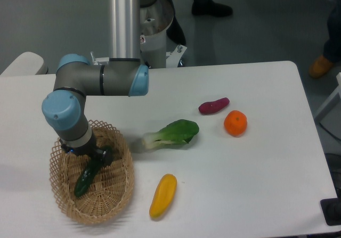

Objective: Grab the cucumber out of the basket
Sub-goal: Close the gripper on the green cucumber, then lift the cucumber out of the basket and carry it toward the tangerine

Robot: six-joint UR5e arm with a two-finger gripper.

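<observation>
The dark green cucumber (85, 179) lies slanted inside the oval wicker basket (109, 208) at the table's front left. Its lower end rests on the basket floor and its upper end reaches up to my gripper (101, 156). The gripper is down inside the basket, with its dark fingers right at the cucumber's upper end and touching it. The wrist and the dark fingers hide how far the jaws stand apart, so I cannot tell whether they are closed on the cucumber.
A bok choy (173, 133) lies right of the basket, and a yellow elongated fruit (163, 195) lies in front of it. A purple sweet potato (213, 105) and an orange (235, 123) sit further right. The arm's wrist (101, 81) hangs over the basket.
</observation>
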